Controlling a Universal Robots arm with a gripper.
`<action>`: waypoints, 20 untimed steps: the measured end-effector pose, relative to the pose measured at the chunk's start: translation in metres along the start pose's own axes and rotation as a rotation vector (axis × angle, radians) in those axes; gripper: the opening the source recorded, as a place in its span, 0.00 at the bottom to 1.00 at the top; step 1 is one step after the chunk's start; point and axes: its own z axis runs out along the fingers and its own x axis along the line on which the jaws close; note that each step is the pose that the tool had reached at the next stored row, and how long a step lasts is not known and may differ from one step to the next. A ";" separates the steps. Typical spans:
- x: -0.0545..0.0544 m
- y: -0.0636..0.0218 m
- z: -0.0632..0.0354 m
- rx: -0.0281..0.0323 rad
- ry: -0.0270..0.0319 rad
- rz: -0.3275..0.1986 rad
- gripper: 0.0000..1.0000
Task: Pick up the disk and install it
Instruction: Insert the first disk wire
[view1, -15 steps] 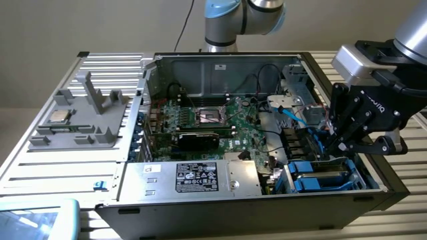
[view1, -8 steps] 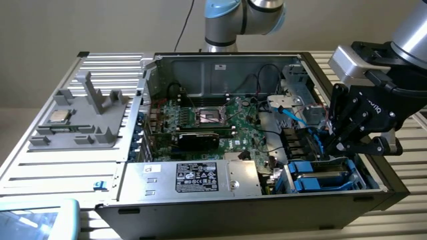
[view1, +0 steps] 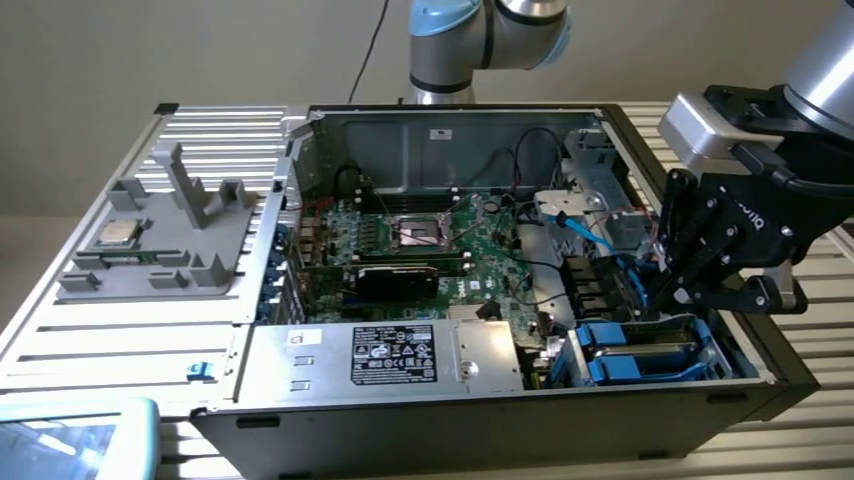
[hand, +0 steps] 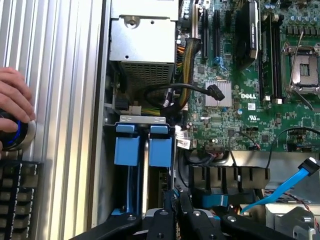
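- As I read the exterior view, the gripper (view1: 663, 297) hangs over the drive bay at the 4 o'clock corner of the open computer case (view1: 400, 140), which lies on the slatted surface (view1: 120, 330).
- Its fingers (hand: 181, 205) look drawn together, with no gap that I can see. From here I cannot tell whether they nip the carrier's edge or only press on it.
- The disk (view1: 641, 353) sits low in that bay inside its blue carrier. It is just beside the fingertips, toward 6 o'clock from them in the exterior view.
- I judge its long axis to run roughly 9 to 3 o'clock in the exterior view. The blue tabs (hand: 161, 150) are at the 9 o'clock end, next to the silver power supply box (view1: 387, 350). The fingers come at the carrier from the end away from those tabs.
- Writing I can read: "DELL" in white on the green motherboard (hand: 225, 125).
- The black label (view1: 396, 352) on the silver box carries print too fine to read, and I cannot make out the white lettering on the gripper's body.
- A person's hand (hand: 12, 105) rests on a blue-ringed knob (hand: 17, 134) outside the case, on the slats.
- The small square chip (view1: 120, 232) lies on the grey tray (view1: 174, 270) at 9 o'clock of the case, well apart from the fingers.
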 end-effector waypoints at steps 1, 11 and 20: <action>0.001 0.0003 0.0001 0.0003 -0.0001 0.001 0.15; 0.002 0.0023 0.0063 0.0108 0.0027 0.012 0.15; 0.003 0.0019 0.0100 0.0115 0.0027 0.015 0.15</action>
